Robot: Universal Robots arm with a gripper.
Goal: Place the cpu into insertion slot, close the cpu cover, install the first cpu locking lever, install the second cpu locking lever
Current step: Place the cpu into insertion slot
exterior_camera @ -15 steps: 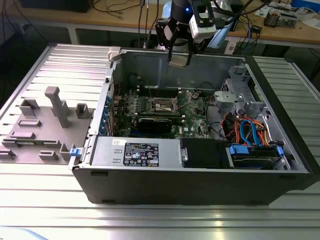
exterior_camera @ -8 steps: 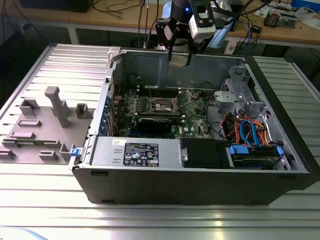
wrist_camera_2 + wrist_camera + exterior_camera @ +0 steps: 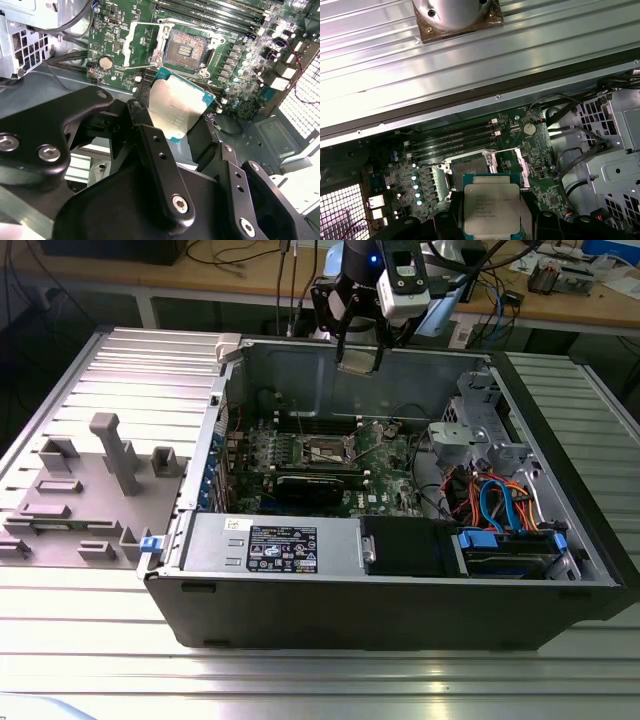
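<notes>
The desk (image 3: 300, 680) is a broad surface of ribbed, pale metal, dull and striped along its length. On it lies a big computer case (image 3: 330, 610) on its side with the panel off, black outside and bare grey sheet steel inside. At the exterior view's left of the case sits a grey plastic tray (image 3: 90, 490) with blocky upright posts. Inside the case the green board (image 3: 385, 455) lies flat, crowded with small parts and long narrow black memory slots (image 3: 455, 140). A long black card (image 3: 315, 485) lies along its near edge, and a perforated silver drive cage (image 3: 480, 430) stands at the exterior view's right.

The hand (image 3: 360, 352) hangs above the far part of the open case, well clear of the board. Its black, matte metal fingers (image 3: 142, 122) are clamped on opposite edges of the cpu (image 3: 492, 207). The cpu is a flat square with a smooth silver-grey top and a thin green border, held in the air and touching nothing else.

Below it the insertion slot (image 3: 186, 48) lies bare, a dark square with a finely speckled floor and a bright metal rim. The cpu cover (image 3: 161, 44), a thin silver frame with a square window, is swung open just beside the slot.
</notes>
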